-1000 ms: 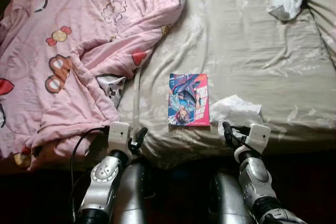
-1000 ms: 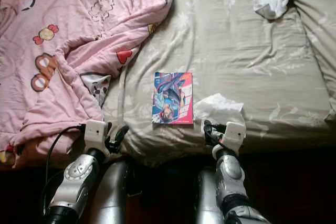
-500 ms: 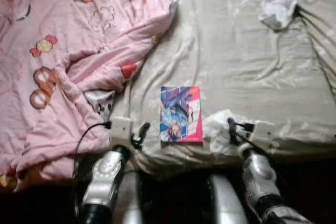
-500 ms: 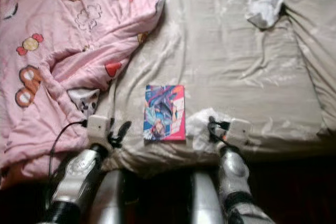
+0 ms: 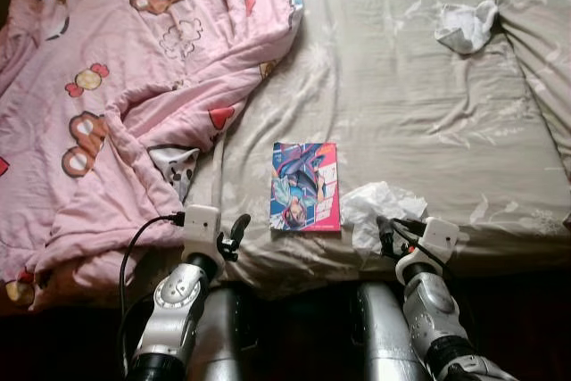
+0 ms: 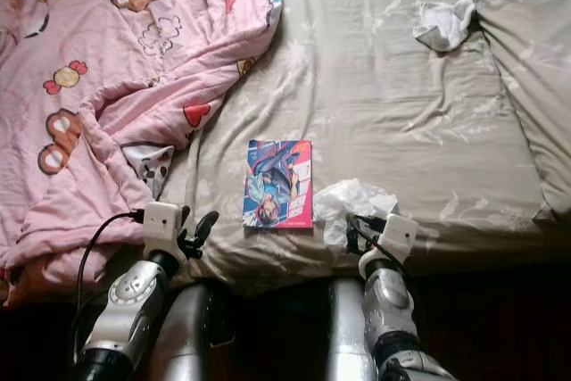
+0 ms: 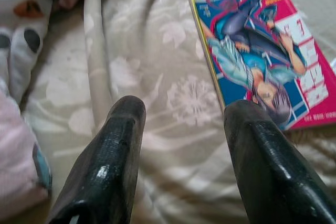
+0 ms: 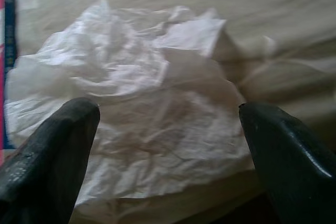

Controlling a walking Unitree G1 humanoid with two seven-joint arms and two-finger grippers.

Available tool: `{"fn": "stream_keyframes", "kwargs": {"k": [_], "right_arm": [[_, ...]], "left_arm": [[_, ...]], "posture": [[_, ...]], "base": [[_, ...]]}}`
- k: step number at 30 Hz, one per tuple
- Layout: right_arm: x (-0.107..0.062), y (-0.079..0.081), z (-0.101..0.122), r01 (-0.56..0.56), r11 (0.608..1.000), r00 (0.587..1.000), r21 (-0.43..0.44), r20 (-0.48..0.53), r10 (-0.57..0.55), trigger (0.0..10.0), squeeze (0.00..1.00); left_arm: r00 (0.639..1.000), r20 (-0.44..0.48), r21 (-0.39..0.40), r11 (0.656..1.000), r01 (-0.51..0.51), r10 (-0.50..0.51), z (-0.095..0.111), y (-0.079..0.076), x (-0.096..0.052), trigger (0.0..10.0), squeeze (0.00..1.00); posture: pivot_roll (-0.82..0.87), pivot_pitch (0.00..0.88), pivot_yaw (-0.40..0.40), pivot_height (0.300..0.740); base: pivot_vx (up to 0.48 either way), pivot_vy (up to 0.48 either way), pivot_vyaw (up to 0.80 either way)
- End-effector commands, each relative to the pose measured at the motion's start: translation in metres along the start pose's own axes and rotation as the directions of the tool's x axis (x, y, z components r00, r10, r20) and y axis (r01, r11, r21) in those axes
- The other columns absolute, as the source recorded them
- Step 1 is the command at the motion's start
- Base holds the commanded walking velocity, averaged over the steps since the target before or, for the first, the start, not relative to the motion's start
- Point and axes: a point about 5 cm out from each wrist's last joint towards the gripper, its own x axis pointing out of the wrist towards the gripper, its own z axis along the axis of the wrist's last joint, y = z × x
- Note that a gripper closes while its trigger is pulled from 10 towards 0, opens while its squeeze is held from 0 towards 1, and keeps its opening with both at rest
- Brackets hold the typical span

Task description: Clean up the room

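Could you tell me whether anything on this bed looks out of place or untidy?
Yes. A crumpled white paper lies at the bed's near edge beside a comic book, another white wad sits near the pillow, and the pink blanket is bunched up. The right gripper faces the paper, jaws open.

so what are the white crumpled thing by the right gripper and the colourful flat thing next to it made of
The white crumpled wad looks like thin tissue paper or soft plastic film: fine sharp creases, slightly see-through, matte; which one is unclear. The flat item looks like a paperback comic book with a glossy printed paper cover, showing sheen and a thin yellow spine edge. The right gripper sits at the wad, jaws open.
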Motion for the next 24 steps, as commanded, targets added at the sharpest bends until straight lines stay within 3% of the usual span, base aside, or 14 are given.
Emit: {"fn": "stream_keyframes", "kwargs": {"k": [1,11,24], "right_arm": [[-0.005,-0.008,-0.012,0.027,1.000,0.998,0.007,-0.050,-0.027,10.0,0.00],[-0.003,-0.013,-0.010,0.052,0.993,0.997,0.106,-0.067,-0.045,10.0,0.00],[0.002,-0.004,-0.007,0.006,0.996,0.993,0.091,-0.115,0.005,10.0,0.00]], "left_arm": [[0.999,-0.032,-0.003,1.000,-0.006,0.006,-0.007,0.002,-0.006,10.0,0.00],[1.000,-0.028,0.001,1.000,-0.006,0.006,-0.004,0.001,-0.015,10.0,0.00],[1.000,-0.020,0.012,1.000,-0.020,0.020,0.005,0.003,-0.030,10.0,0.00]], "posture": [[-0.02,0.422,0.077,0.637],[0.01,0.473,0.080,0.637],[0.06,0.528,0.087,0.637]], "base": [[0.000,0.000,0.00],[0.000,0.000,0.00],[0.000,0.000,0.00]]}}
